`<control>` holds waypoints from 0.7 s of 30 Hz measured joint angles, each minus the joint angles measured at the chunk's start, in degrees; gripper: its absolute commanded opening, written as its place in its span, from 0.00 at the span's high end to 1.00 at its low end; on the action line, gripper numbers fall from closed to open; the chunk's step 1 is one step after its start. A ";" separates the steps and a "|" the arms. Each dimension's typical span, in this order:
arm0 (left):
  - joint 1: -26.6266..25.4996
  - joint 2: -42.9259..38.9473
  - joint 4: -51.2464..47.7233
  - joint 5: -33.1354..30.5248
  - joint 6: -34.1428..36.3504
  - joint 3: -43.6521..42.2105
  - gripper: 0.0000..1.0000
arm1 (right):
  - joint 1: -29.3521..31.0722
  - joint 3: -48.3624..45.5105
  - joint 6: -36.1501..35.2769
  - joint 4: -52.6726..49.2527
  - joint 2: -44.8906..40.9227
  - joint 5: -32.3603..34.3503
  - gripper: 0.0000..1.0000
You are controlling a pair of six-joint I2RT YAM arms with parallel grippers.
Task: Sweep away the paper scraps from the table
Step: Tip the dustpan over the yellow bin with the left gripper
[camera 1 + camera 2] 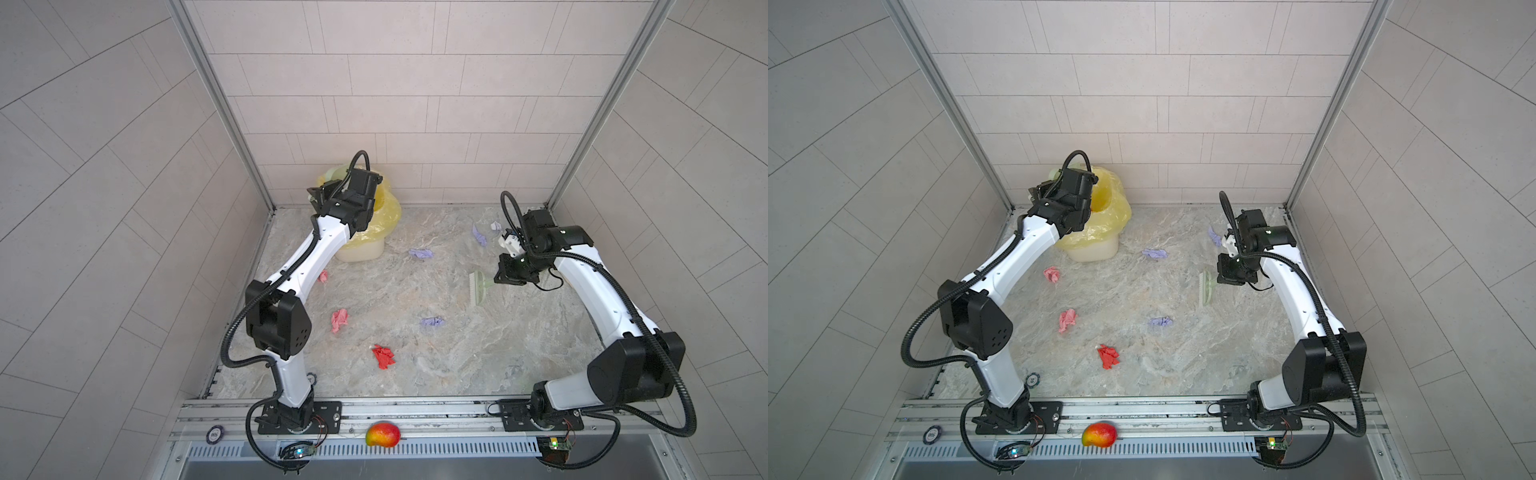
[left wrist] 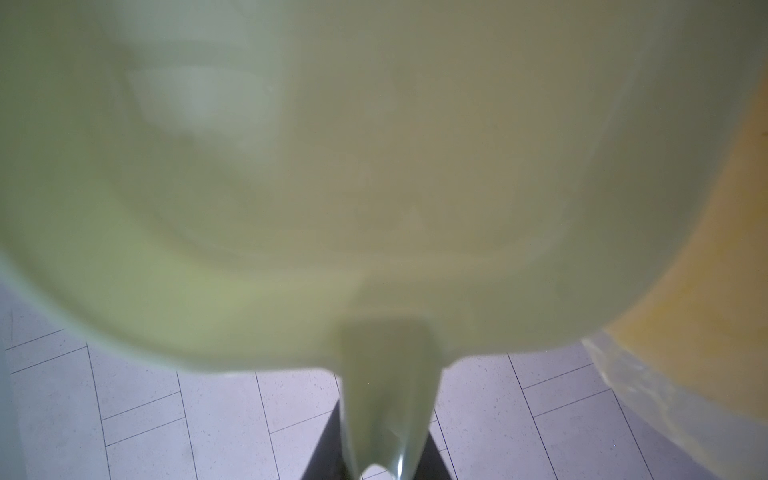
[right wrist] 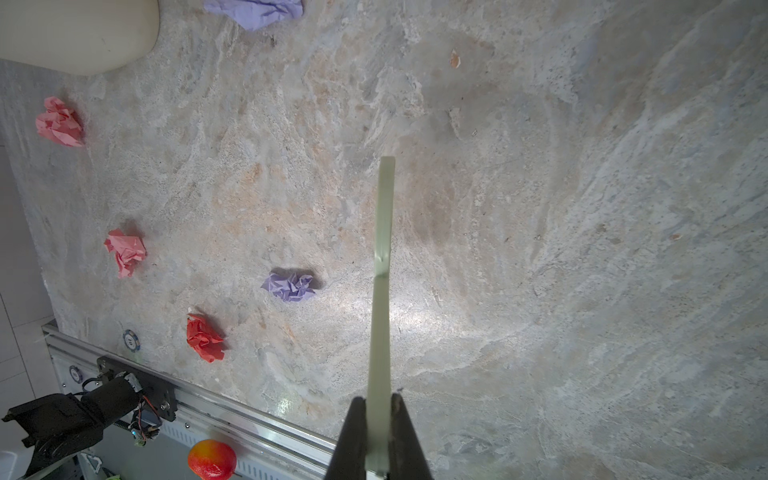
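Several paper scraps lie on the marble table: pink wads, a red one, lavender ones and a white one. My right gripper is shut on the handle of a pale green brush, right of the nearest lavender wad. At the back left, my left gripper is shut on the handle of a pale green dustpan, raised over the bin; the arm hides the jaws in both top views.
A white bin lined with a yellow bag stands at the back left corner. A red-yellow mango lies on the front rail. A poker chip sits by the left arm's base. Tiled walls close in three sides.
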 measured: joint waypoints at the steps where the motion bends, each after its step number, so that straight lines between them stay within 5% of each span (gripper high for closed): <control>1: 0.00 -0.02 0.76 -0.02 0.46 -0.11 1.00 | 0.00 0.00 0.00 0.00 0.00 0.00 1.00; 9: -0.33 -0.76 0.66 0.48 -2.27 1.40 1.00 | 0.00 0.00 -0.31 -0.02 0.00 0.46 1.00; 16: -4.50 -1.20 -14.03 6.38 -21.59 13.51 1.00 | -0.28 1.97 -3.02 -1.05 0.00 6.01 1.00; 21: -10.03 -2.12 -23.47 12.98 -36.00 14.32 1.00 | -0.74 4.55 -5.14 -0.68 0.02 13.18 1.00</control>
